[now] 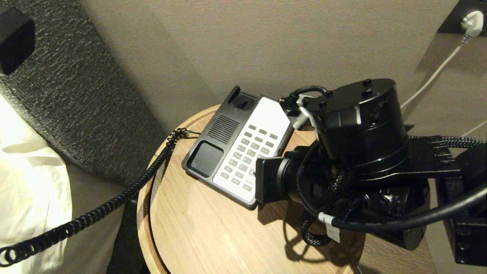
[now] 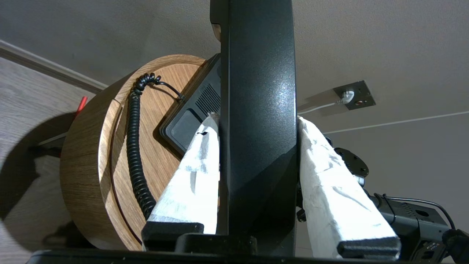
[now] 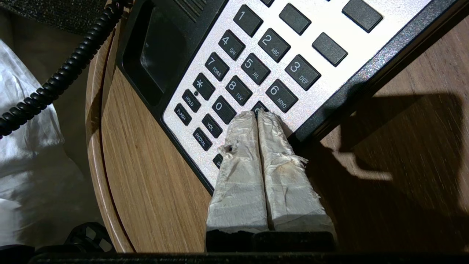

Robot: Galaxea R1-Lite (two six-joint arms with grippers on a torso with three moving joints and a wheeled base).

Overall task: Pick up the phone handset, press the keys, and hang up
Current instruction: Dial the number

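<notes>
Nearby, a cord (image 1: pixel 95 211) trails off the desk (image 1: pixel 213 236); left fingers (image 2: pixel 198 172) clamp the handset (image 2: pixel 258 110), right fingers (image 3: pixel 249 165) clenched on the keypad (image 3: pixel 256 66).

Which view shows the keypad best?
Right wrist view: keypad fills the frame, digits legible, shut right hand at the key below 6. Head view shows it small, partly behind the arm. In the left wrist view, the handset hides it.

Round wooden table (image 1: pixel 198 228) carries the phone base (image 1: pixel 237 146).

phone handset (image 2: pixel 258 110) — glossy black, slim | off its cradle — clamped between left claw's (image 2: pixel 258 121) white-wrapped fingers (image 2: pixel 190 176)
</notes>
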